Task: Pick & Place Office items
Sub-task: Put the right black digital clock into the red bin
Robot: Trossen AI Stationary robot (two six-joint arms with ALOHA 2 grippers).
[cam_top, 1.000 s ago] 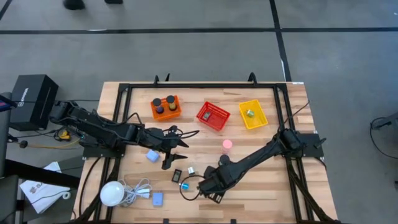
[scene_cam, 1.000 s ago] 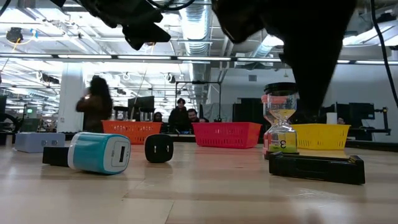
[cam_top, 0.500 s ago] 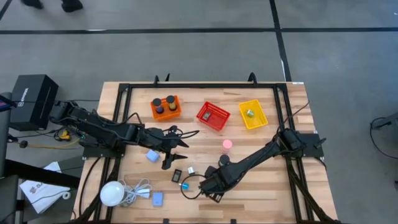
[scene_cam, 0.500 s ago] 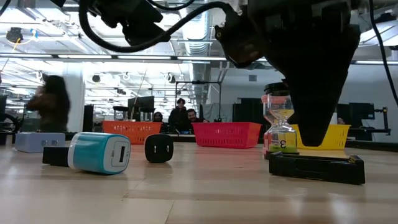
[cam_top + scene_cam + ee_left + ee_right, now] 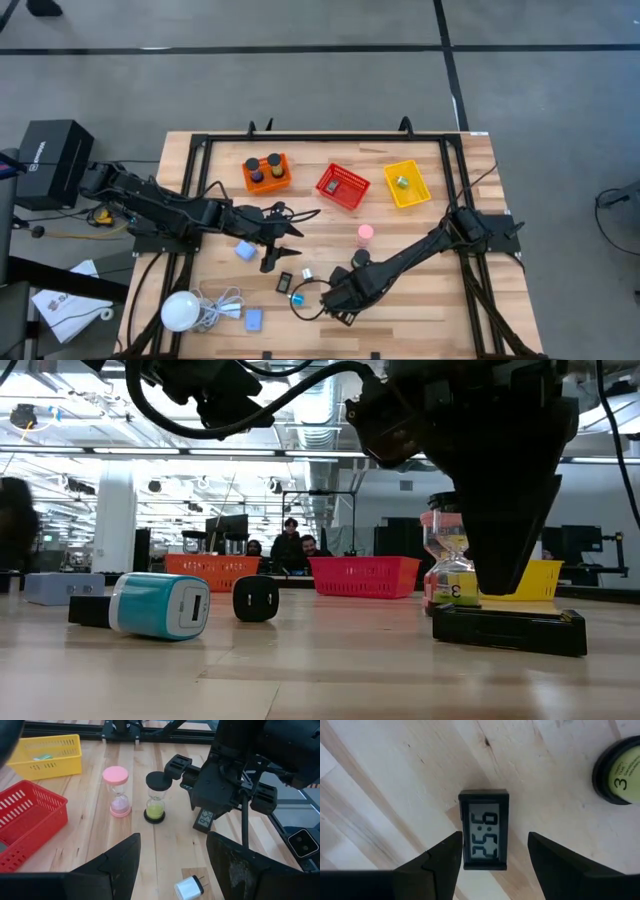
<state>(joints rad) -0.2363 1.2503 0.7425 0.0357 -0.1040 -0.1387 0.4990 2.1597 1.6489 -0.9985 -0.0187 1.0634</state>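
A small black digital clock (image 5: 484, 830) lies flat on the wooden table near its front edge and also shows in the low view (image 5: 510, 630). My right gripper (image 5: 492, 839) hangs open just above the clock, pointing down, one finger on either side of it, without touching. Beside it stand a black-capped hourglass (image 5: 156, 797) with green sand and a pink hourglass (image 5: 118, 792). My left gripper (image 5: 283, 245) waits open above the table's middle left, near a light-blue charger (image 5: 245, 250).
Orange (image 5: 266, 172), red (image 5: 343, 186) and yellow (image 5: 407, 184) mesh baskets line the far side. A white bulb with its cable (image 5: 180, 310), a teal charger (image 5: 160, 605), a black cube (image 5: 256, 598) and a second light-blue piece (image 5: 253, 320) lie at the front left.
My right gripper has sunk a little toward the clock, staying open. The left arm has kept still. A person in the room behind has walked off to the left.
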